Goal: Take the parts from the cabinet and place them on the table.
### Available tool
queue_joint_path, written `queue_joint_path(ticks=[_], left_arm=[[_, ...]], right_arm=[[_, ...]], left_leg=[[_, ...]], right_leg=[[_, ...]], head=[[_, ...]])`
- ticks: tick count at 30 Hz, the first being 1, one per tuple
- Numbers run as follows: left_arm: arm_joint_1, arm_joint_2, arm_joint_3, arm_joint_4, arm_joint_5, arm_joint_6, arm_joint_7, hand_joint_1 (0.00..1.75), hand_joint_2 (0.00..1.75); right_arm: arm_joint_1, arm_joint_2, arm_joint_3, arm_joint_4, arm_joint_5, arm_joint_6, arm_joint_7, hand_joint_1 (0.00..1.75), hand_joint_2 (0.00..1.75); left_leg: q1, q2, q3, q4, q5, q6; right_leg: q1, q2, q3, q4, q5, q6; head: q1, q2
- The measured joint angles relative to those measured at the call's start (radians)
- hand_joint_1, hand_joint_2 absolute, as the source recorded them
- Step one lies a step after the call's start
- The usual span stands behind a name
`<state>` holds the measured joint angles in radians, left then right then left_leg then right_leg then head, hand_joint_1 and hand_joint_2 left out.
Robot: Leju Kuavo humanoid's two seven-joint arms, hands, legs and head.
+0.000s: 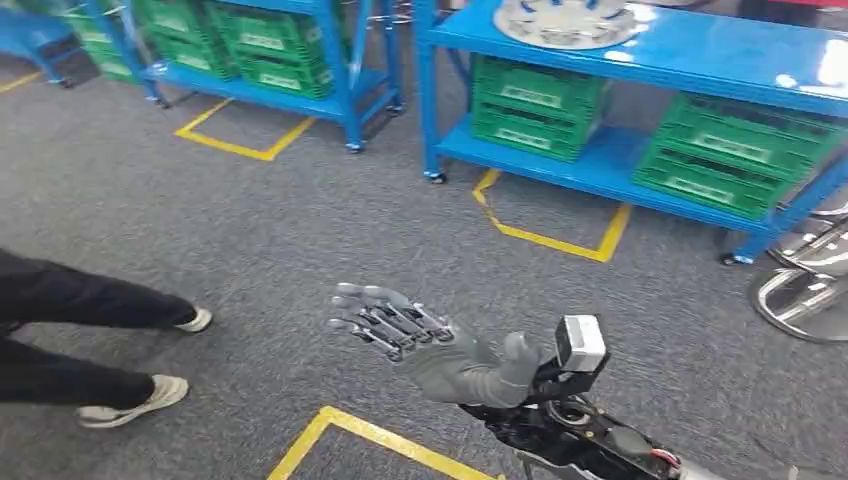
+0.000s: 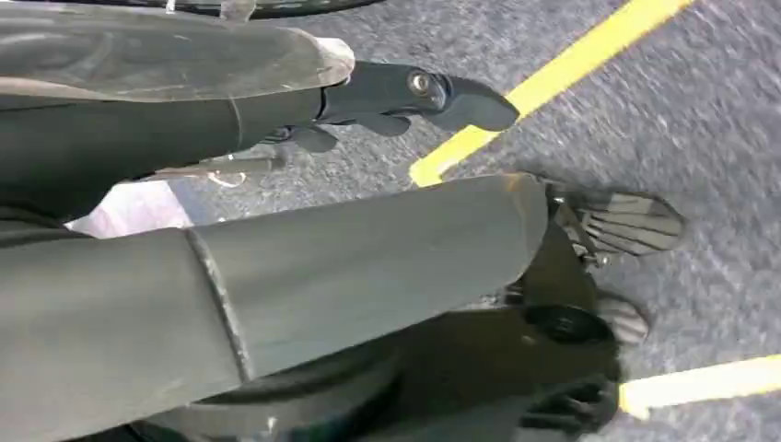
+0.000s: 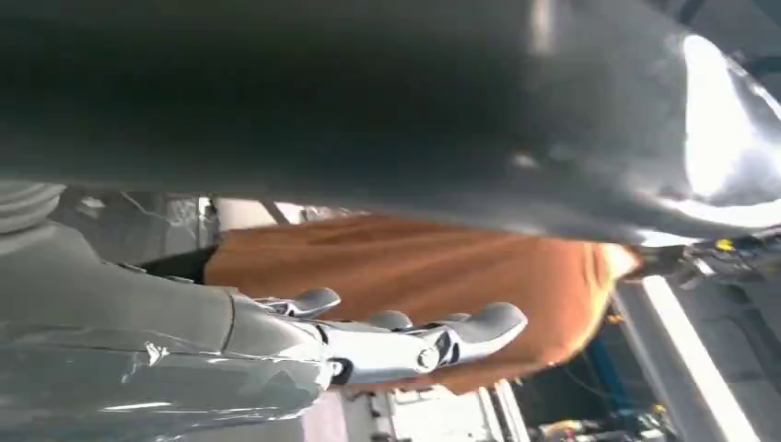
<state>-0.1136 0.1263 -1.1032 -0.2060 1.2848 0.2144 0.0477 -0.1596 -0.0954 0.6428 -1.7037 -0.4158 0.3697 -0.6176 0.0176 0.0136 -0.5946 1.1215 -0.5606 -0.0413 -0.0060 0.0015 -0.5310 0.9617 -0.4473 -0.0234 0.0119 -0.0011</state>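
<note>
The right hand [image 1: 420, 340] hovers empty with fingers spread over the floor [image 1: 250, 230]; it should probably face the blue cabinet [image 1: 640, 60] squarely before reaching.

We are seeing even overhead light in the head view, glare washing out the blue shelf [image 1: 700, 50] (top right corner especially). Both wrist views are coming through blurred, with a bright glare patch in the right one.

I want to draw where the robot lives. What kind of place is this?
Probably a factory or warehouse floor: blue metal racks hold green plastic crates, and yellow floor lines mark bays on grey carpet.
</note>
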Motion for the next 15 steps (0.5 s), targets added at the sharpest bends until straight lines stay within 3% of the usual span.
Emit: queue_joint_path(ticks=[1, 2, 3, 4, 5, 6, 7, 8, 9, 11, 12, 13, 14, 15], left_arm=[[0.003, 0.000, 0.000, 0.000, 0.000, 0.000, 0.000, 0.00, 0.00], [0.006, 0.000, 0.000, 0.000, 0.000, 0.000, 0.000, 0.00, 0.00], [0.007, -0.001, 0.000, 0.000, 0.000, 0.000, 0.000, 0.00, 0.00], [0.008, 0.000, 0.000, 0.000, 0.000, 0.000, 0.000, 0.00, 0.00], [0.008, 0.000, 0.000, 0.000, 0.000, 0.000, 0.000, 0.00, 0.00], [0.007, 0.001, 0.000, 0.000, 0.000, 0.000, 0.000, 0.00, 0.00], [0.006, 0.003, 0.000, 0.000, 0.000, 0.000, 0.000, 0.00, 0.00], [0.006, 0.008, 0.000, 0.000, 0.000, 0.001, 0.000, 0.00, 0.00], [0.004, 0.007, 0.000, 0.000, 0.000, 0.001, 0.000, 0.00, 0.00], [0.002, 0.006, 0.000, 0.000, -0.003, -0.002, -0.001, 0.00, 0.00], [0.002, 0.005, 0.000, 0.000, -0.008, -0.004, -0.005, 0.00, 0.00], [0.002, 0.003, 0.000, 0.000, -0.014, -0.006, -0.006, 0.00, 0.00], [0.003, 0.004, 0.000, 0.000, -0.017, -0.012, -0.007, 0.00, 0.00], [0.003, 0.005, 0.000, 0.000, -0.021, -0.013, -0.007, 0.00, 0.00]], right_arm=[[0.001, 0.000, 0.000, 0.001, 0.000, 0.000, 0.000, 0.00, 0.00], [0.001, 0.000, 0.001, 0.003, 0.000, 0.000, 0.000, 0.00, 0.00], [0.002, 0.000, 0.001, 0.005, 0.000, 0.000, 0.000, 0.00, 0.00], [0.002, 0.000, 0.001, 0.005, 0.000, 0.000, 0.000, 0.00, 0.00], [0.001, 0.000, 0.001, 0.005, 0.000, 0.000, 0.000, 0.00, 0.00], [0.001, 0.000, 0.001, 0.005, 0.000, 0.000, 0.000, 0.00, 0.00], [0.001, 0.000, 0.001, 0.005, 0.000, 0.000, 0.000, 0.00, 0.00], [0.001, 0.000, 0.001, 0.005, 0.000, 0.000, 0.000, 0.00, 0.00], [0.002, 0.000, 0.001, 0.006, 0.000, 0.000, 0.000, 0.00, 0.00], [0.001, 0.000, 0.003, 0.006, 0.000, 0.000, 0.000, 0.00, 0.00], [0.001, 0.000, 0.003, 0.006, 0.000, -0.001, 0.000, 0.00, 0.00], [0.005, 0.000, 0.002, 0.005, 0.000, -0.003, 0.000, 0.00, 0.00], [0.002, 0.000, 0.002, 0.005, 0.000, -0.003, 0.000, 0.00, 0.00], [0.003, 0.000, 0.002, 0.005, 0.000, -0.005, 0.000, 0.00, 0.00]], left_leg=[[-0.002, -0.005, -0.048, 0.091, -0.033, 0.000], [-0.002, -0.007, -0.085, 0.155, -0.046, 0.002], [-0.002, -0.007, -0.095, 0.160, -0.030, 0.006], [-0.003, -0.008, -0.078, 0.116, 0.007, 0.012], [-0.006, -0.013, -0.043, 0.034, 0.056, 0.019], [-0.010, -0.030, 0.003, -0.065, 0.106, 0.029], [-0.012, -0.076, 0.042, -0.155, 0.133, 0.041], [-0.010, -0.090, 0.052, -0.176, 0.127, 0.040], [-0.015, -0.075, 0.052, -0.180, 0.129, 0.037], [-0.019, -0.061, 0.054, -0.182, 0.129, 0.039], [-0.008, -0.047, 0.060, -0.196, 0.135, 0.046], [-0.006, -0.029, 0.066, -0.204, 0.137, 0.047], [-0.005, -0.022, 0.068, -0.206, 0.137, 0.049], [-0.005, -0.009, 0.069, -0.206, 0.135, 0.052]], right_leg=[[0.002, 0.011, -0.002, 0.000, 0.001, -0.002], [0.005, 0.025, -0.003, 0.000, 0.002, -0.003], [0.007, 0.039, -0.002, 0.000, 0.002, -0.004], [0.009, 0.052, -0.001, 0.000, 0.002, -0.004], [0.011, 0.065, 0.001, 0.000, 0.003, -0.004], [0.012, 0.076, 0.003, 0.000, 0.003, -0.004], [0.008, 0.085, 0.004, 0.000, 0.003, -0.003], [0.016, 0.094, -0.002, 0.003, 0.002, 0.001], [0.006, 0.104, -0.006, 0.002, 0.003, 0.005], [0.001, 0.120, -0.007, -0.004, 0.007, 0.016], [0.010, 0.130, -0.019, -0.004, 0.006, 0.023], [0.011, 0.089, -0.019, 0.015, -0.009, 0.026], [0.012, 0.046, -0.040, 0.065, -0.044, 0.032], [0.008, 0.023, -0.081, 0.155, -0.091, 0.037]], head=[[-0.005, 0.000], [-0.011, 0.000], [-0.014, 0.000], [-0.016, 0.000], [-0.018, 0.000], [-0.019, 0.000], [-0.021, 0.000], [-0.017, 0.000], [-0.018, 0.000], [-0.021, 0.000], [-0.021, 0.000], [-0.018, 0.000], [-0.005, 0.000], [0.004, 0.000]])
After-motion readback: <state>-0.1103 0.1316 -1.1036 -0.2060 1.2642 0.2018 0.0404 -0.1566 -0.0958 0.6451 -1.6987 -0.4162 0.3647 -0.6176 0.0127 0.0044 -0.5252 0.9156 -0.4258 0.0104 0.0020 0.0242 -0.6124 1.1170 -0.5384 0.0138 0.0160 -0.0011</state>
